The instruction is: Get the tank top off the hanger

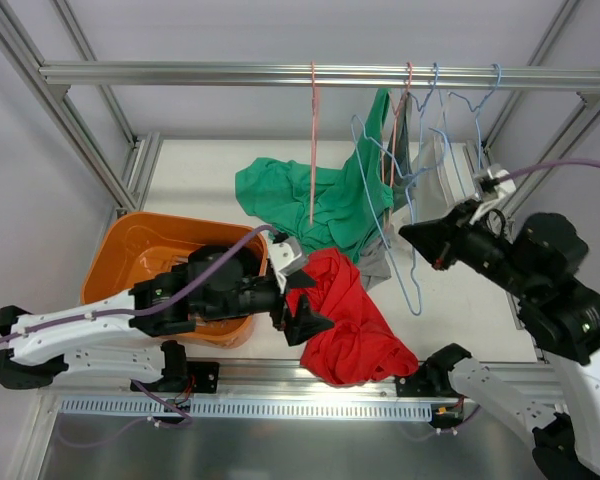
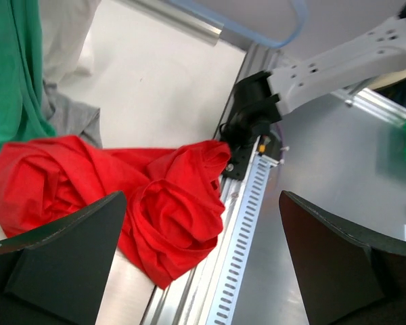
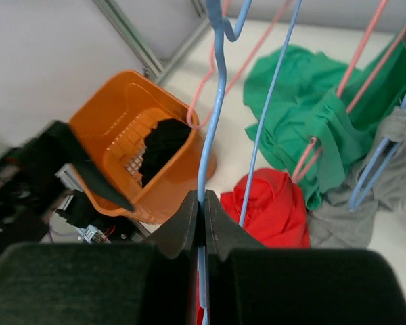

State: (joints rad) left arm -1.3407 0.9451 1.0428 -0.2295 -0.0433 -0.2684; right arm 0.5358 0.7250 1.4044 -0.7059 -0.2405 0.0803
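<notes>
Left hand (image 2: 201,261) hangs open over crumpled red tank top (image 2: 169,210); right hand (image 3: 203,223) pinches blue hanger (image 3: 210,135).

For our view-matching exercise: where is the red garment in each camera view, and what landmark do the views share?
Top external: red garment, bottom centre.
Left wrist: red garment, centre-left.
Right wrist: red garment, lower centre, right of the blue hanger.
Shared landmark: the green garment, next to it in every view.

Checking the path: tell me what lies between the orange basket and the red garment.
Only the left pincer, open, as the top view shows.
</notes>
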